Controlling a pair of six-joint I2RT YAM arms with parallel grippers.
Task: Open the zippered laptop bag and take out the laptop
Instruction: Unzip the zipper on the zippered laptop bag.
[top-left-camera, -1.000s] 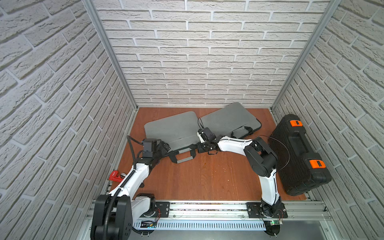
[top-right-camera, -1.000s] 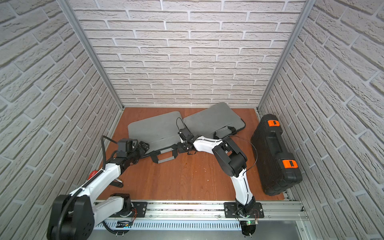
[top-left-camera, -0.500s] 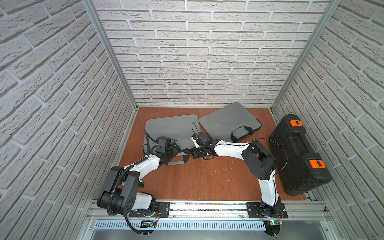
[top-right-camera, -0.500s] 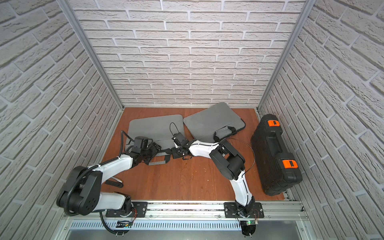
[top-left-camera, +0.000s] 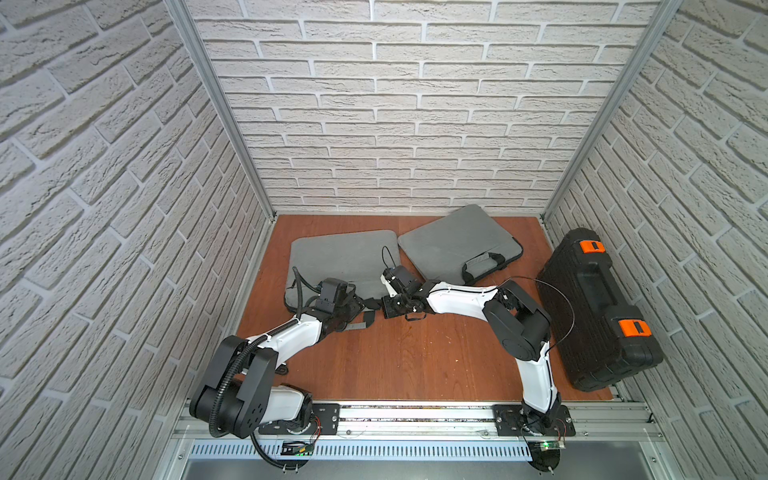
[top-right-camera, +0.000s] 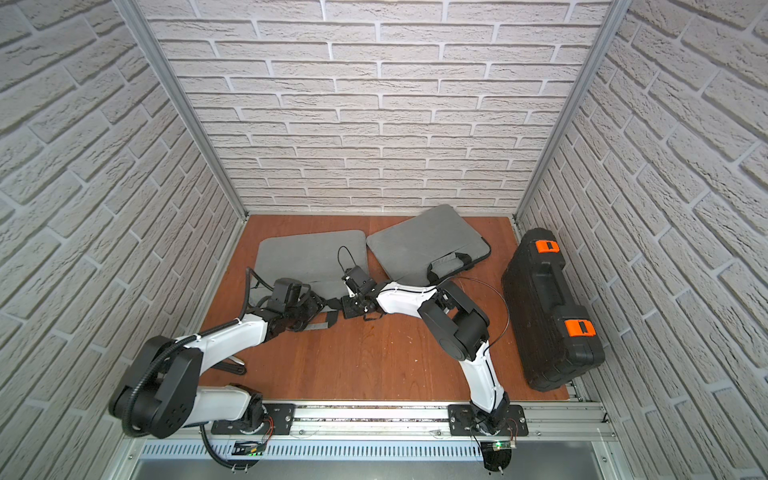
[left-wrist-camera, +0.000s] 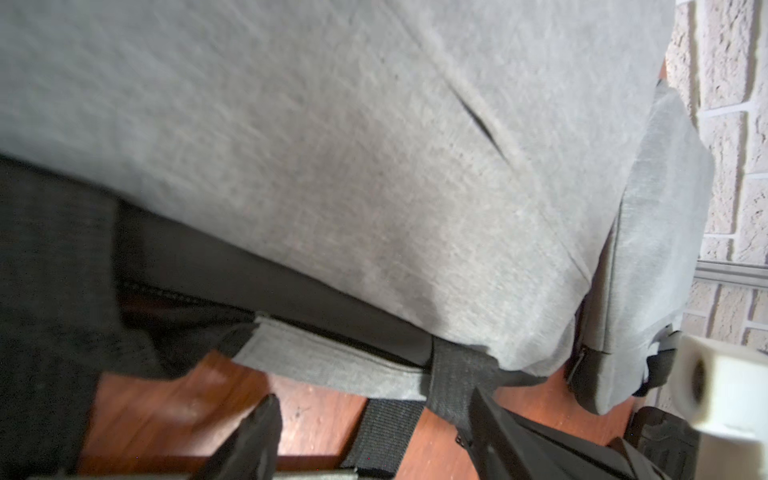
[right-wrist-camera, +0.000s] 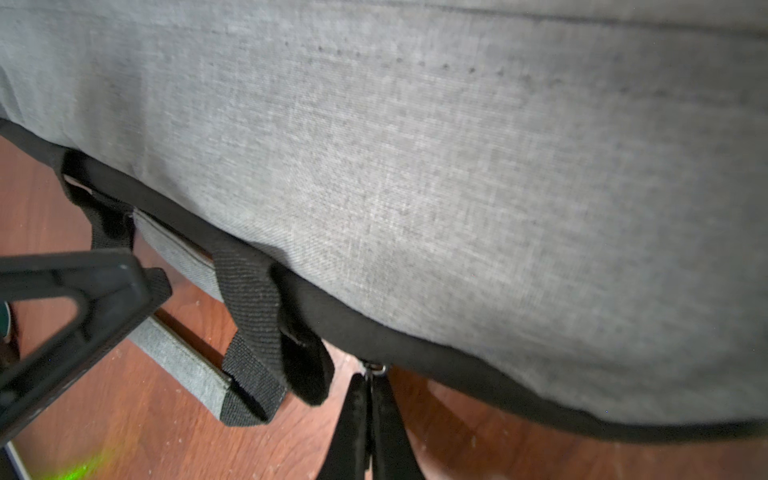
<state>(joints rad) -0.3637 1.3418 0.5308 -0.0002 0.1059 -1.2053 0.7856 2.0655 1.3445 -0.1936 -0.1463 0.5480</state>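
Note:
The grey laptop bag (top-left-camera: 345, 257) (top-right-camera: 311, 253) lies flat at the back left of the wooden floor, and both wrist views look along its black-trimmed front edge. My right gripper (right-wrist-camera: 370, 388) (top-left-camera: 388, 309) is shut on the zipper pull (right-wrist-camera: 376, 368) at that edge. Just left of it, my left gripper (left-wrist-camera: 374, 419) (top-left-camera: 365, 305) is open, with the black strap of the bag's handle (left-wrist-camera: 386, 432) lying between its fingers. A dark gap with zipper teeth (left-wrist-camera: 166, 293) shows along the edge. The laptop is hidden.
A second grey bag (top-left-camera: 453, 245) with a handle lies at the back right, close to the first. A black hard case (top-left-camera: 594, 307) with orange latches stands along the right wall. Brick walls close in three sides.
My left arm has swung right from the bag's left corner to its handle, and its jaws have narrowed a little. My right gripper, still shut, has slid left along the front edge.

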